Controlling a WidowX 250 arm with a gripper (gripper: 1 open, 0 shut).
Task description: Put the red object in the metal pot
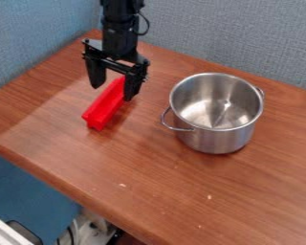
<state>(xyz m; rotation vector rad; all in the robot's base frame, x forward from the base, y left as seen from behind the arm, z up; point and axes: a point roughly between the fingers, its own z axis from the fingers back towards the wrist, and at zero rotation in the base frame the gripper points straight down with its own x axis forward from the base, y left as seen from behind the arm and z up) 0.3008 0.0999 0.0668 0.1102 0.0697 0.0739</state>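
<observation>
The red object (104, 105) is a long red block lying on the wooden table (142, 182), left of centre, angled from near-left to far-right. My gripper (114, 84) hangs open, pointing down, with its black fingers (91, 76) straddling the block's far end. Nothing is held. The metal pot (217, 113) stands upright and empty to the right of the block, one loop handle facing the front left.
A blue fabric wall (245, 38) rises behind the table. The table's front edge (66, 182) runs diagonally from the left down to the bottom centre, with floor and cables below it.
</observation>
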